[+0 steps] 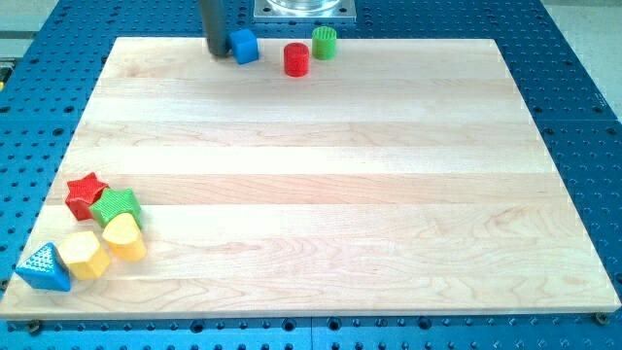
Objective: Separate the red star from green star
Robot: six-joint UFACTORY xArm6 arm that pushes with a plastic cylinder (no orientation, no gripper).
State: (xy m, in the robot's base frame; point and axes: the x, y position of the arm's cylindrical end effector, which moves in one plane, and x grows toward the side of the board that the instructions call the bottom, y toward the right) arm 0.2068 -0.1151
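My tip point(217, 52) stood beside the blue cube point(244, 46), far from the touching red star point(85, 194) and green star point(118, 206); I had no jaws, only a rod. I judged it best to wedge between them and push the red star away.

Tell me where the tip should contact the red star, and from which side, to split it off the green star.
Push on the red star's lower-right edge, entering at the notch where it touches the green star, and drive toward the view's upper left. The green star, yellow blocks and blue triangle crowd its right and lower sides; the other sides look free. My tip sits far off, beside the blue cube.
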